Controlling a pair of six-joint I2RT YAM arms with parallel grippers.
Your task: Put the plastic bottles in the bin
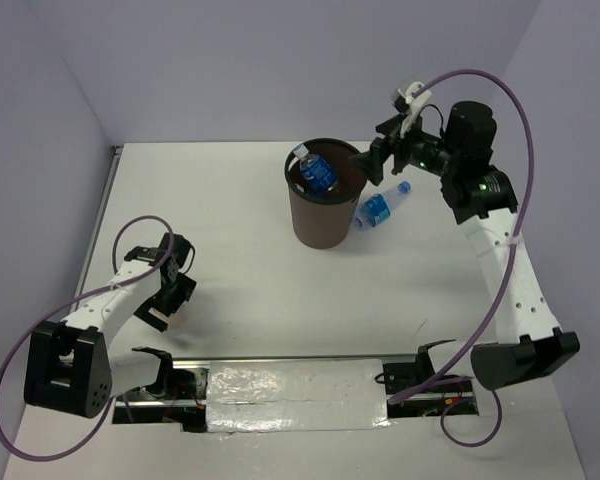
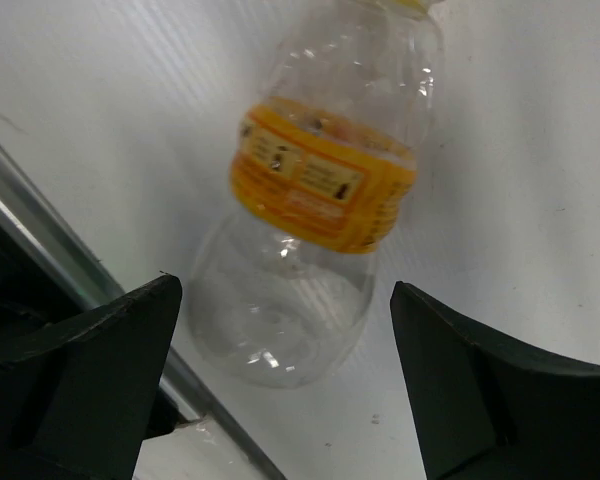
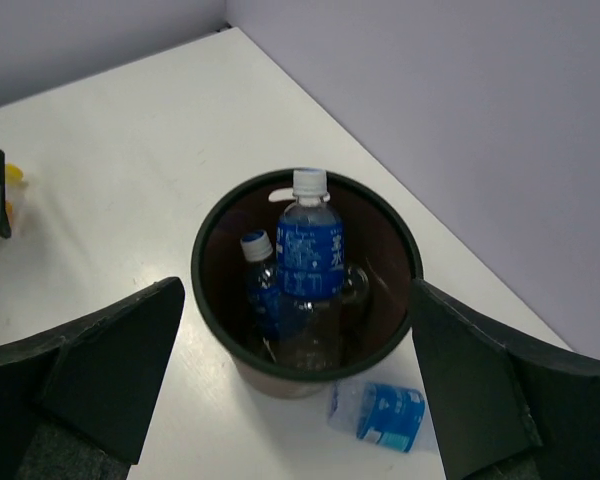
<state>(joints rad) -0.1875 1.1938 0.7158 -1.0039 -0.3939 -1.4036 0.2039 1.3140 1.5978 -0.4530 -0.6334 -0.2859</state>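
Observation:
The dark brown bin stands mid-table. In the right wrist view the bin holds two blue-labelled bottles, upright. A third blue-labelled bottle lies on the table just right of the bin, also seen in the right wrist view. My right gripper hovers open and empty above the bin's right side. The orange-labelled bottle lies on the table just ahead of my left gripper, which is open, low and empty. No red-capped bottle shows.
A metal rail with a shiny taped strip runs along the near edge, and part of it lies beside the orange bottle. Purple cables loop off both arms. Walls close in the table at the back and left.

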